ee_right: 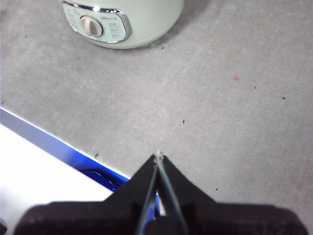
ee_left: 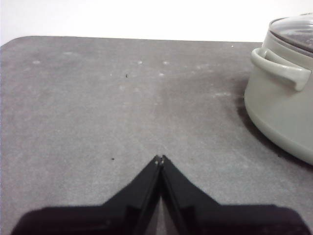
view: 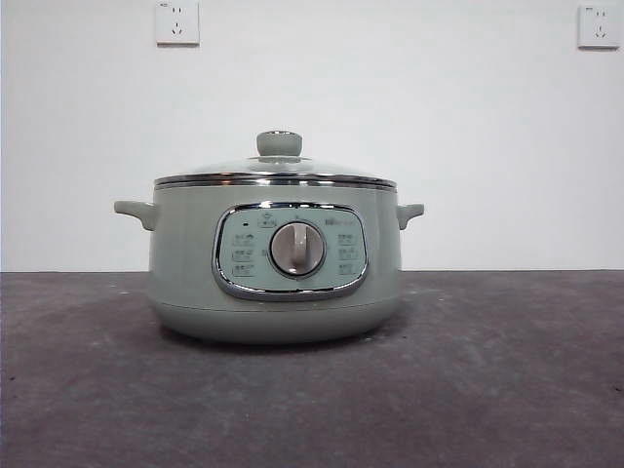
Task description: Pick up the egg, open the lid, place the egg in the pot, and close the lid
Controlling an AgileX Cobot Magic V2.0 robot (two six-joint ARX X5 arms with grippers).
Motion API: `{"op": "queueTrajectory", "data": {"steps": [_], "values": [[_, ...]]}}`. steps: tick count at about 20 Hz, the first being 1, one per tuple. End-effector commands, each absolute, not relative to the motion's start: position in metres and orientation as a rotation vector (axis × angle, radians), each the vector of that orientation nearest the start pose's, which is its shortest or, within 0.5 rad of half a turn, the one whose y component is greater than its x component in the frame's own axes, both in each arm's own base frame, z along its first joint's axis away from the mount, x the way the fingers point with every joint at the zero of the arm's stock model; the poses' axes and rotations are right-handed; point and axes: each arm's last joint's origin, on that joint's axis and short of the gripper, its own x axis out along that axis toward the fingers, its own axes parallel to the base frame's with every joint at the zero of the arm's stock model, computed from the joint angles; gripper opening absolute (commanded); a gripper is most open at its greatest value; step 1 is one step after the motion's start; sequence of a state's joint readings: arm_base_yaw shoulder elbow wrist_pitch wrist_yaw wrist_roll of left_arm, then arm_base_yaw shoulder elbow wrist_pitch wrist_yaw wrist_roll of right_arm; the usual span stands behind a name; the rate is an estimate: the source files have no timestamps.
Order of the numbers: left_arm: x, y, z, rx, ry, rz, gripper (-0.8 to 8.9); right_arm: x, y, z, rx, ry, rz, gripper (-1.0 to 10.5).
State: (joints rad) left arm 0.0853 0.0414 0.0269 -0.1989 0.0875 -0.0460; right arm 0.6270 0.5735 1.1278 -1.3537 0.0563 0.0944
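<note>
Lid (view: 278, 166) on pot (view: 185, 263)

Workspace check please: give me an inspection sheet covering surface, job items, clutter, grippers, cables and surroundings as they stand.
Surface: dark grey mat with pale scuffs, small dark specks and one pink fleck.
Pot: pale green pot upright at mid-table, dial facing the front camera.
Lid: lid seated on the pot, knob up.
Egg: not seen in any view.
Clutter: nothing seen.
Left gripper: left gripper shut, empty, over bare mat beside the pot's side handle.
Right gripper: right gripper shut, empty, near the table's blue edge, apart from the pot.
Cables: a thin dark cable loops by the table's blue edge.
Surroundings: white wall with two sockets.
</note>
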Motion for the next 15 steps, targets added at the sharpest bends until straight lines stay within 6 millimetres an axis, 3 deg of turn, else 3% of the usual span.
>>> {"op": "queueTrajectory", "data": {"steps": [1,6,9,13,15], "values": [[0.097,0.006,0.147,-0.071,0.224,0.009,-0.04,0.036,0.024,0.355,-0.182,0.804,0.492,0.0],[0.098,0.006,0.146,-0.073,0.241,0.01,-0.04,0.037,0.024,0.356,-0.201,0.779,0.472,0.0],[0.098,0.006,0.146,-0.072,0.241,0.01,-0.04,0.04,0.02,0.36,-0.264,0.69,0.341,0.0],[0.098,0.006,0.146,-0.073,0.243,0.01,-0.04,0.047,0.016,0.373,-0.063,0.342,0.252,0.0],[0.098,0.006,0.146,-0.073,0.243,0.009,-0.04,0.053,0.013,0.365,-0.017,0.181,0.193,0.0]]}}
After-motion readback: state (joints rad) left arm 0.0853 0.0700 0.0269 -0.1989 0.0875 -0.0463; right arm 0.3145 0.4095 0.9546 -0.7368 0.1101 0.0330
